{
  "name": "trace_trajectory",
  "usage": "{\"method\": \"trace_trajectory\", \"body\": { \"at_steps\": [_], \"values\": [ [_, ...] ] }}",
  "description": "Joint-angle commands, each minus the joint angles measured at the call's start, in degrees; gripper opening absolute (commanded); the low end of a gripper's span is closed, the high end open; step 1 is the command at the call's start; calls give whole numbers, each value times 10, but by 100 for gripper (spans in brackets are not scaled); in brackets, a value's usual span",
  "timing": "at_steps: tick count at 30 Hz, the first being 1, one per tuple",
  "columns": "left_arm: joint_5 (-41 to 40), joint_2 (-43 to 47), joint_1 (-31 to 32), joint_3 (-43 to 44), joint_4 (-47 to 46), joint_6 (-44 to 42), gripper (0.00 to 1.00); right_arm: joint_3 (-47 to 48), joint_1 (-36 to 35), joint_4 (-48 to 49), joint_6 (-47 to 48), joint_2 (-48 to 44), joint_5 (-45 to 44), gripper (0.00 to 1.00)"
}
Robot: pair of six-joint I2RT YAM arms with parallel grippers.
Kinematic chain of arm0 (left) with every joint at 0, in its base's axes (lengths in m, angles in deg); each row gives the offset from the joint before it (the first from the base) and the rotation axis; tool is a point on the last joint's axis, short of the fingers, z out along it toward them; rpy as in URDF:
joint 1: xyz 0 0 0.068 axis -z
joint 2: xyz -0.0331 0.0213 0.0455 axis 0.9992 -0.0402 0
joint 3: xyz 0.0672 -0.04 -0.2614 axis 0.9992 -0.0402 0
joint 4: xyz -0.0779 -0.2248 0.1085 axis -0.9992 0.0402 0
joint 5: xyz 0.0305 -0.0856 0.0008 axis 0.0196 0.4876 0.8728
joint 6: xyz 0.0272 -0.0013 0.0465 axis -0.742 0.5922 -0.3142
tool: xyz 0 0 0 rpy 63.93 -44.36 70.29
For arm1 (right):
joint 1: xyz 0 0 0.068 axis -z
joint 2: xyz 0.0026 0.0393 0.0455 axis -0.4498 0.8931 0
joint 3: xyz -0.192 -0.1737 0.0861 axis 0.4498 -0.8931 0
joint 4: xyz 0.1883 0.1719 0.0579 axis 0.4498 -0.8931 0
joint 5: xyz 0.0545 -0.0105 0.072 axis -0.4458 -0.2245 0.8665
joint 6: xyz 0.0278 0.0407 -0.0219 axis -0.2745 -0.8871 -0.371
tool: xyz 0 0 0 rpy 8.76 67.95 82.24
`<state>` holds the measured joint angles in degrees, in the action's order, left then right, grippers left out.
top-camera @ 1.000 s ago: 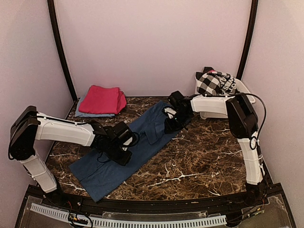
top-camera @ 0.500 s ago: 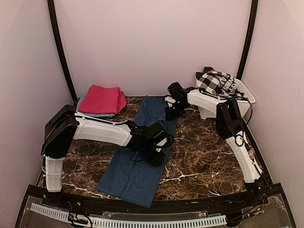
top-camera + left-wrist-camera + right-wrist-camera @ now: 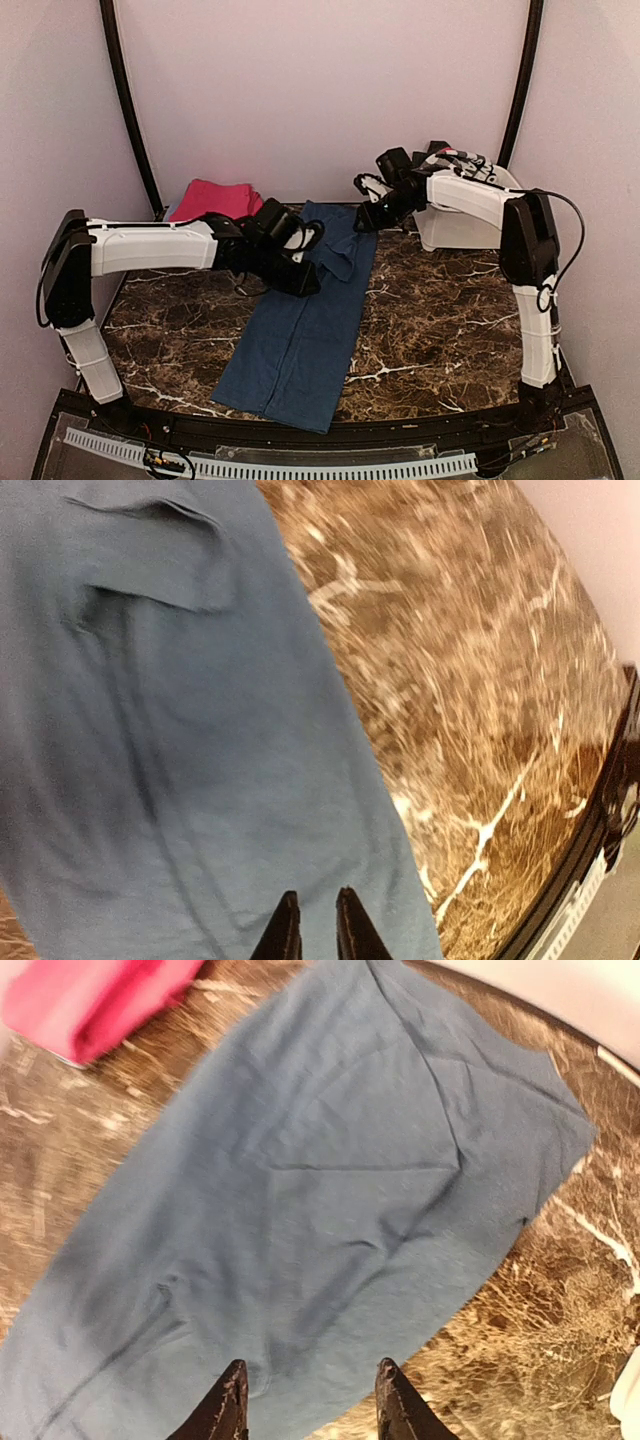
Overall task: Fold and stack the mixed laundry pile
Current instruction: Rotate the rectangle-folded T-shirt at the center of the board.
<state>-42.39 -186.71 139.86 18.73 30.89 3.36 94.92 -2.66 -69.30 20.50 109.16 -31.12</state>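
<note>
Brown marble surface [image 3: 440,310]: navy-blue sheet [image 3: 300,340] flat, lengthwise down the middle; pink cloth [image 3: 210,198] folded @ far-left corner; white tub [image 3: 458,232] far right

Navy-blue sheet [image 3: 300,340], magenta-pink cloth [image 3: 212,198], brown white-veined table [image 3: 430,320].

A sheet [image 3: 300,340] lies lengthwise down the middle of the table [image 3: 440,310], one end at the near edge and the other close to the back wall. A small flap rests on top of the sheet's far half. Left of the sheet's far end, in the back corner, sits a folded cloth [image 3: 210,200]. Right of that same end stands a tub [image 3: 450,230] with a garment [image 3: 478,168] heaped in it. The left gripper [image 3: 312,930] hangs over the sheet's far half on its left side, and the right gripper [image 3: 310,1400] hangs above the sheet's far right corner.
</note>
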Motion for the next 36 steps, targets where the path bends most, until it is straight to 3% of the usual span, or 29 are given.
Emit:
{"method": "trace_trajectory", "body": {
  "at_steps": [1, 7, 11, 17, 24, 30, 36],
  "values": [
    [-2, 57, -93, -25, -70, 20, 13, -73, -9, 73, -42, -45, 76, 40],
    [24, -8, -169, 62, -116, 16, 13, -143, -15, 130, -87, -67, 129, 40],
    [54, -77, -186, 125, -126, 16, 13, -150, -23, 138, -100, -57, 137, 39],
    [73, -183, -189, 214, -122, 6, 13, -136, -26, 133, -107, -25, 124, 39],
    [36, -281, -211, 278, -71, 44, 12, -86, -25, 93, -103, 42, 81, 38],
    [57, -261, -217, 265, -35, 23, 15, -36, -26, 52, -85, 101, 0, 37],
    [64, -71, -216, 116, -66, -7, 28, 34, -25, 19, -59, 151, -45, 37]
  ]
}}
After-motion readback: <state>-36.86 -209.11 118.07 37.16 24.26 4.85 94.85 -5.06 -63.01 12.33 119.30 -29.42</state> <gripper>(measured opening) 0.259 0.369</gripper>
